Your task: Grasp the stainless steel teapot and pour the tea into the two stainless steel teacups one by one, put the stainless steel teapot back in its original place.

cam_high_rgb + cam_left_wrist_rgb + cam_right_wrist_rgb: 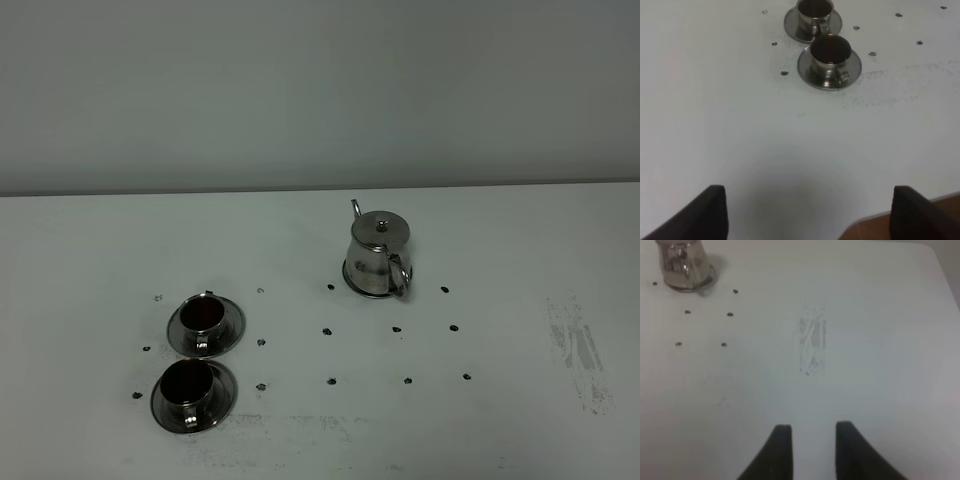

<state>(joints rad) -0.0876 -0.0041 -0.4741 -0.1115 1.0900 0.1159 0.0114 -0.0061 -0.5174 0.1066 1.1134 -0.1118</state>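
My high camera looks down across the worktop [500,420] toward the wall, left wrist view low, sharing the cups [830,50], right wrist view sharing the teapot [682,265].

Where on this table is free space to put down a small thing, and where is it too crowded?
Free: the wide patch between the teapot and the two teacups, and right of the teapot around the scuffed mark. Crowded: the left front, where the two saucers nearly touch.
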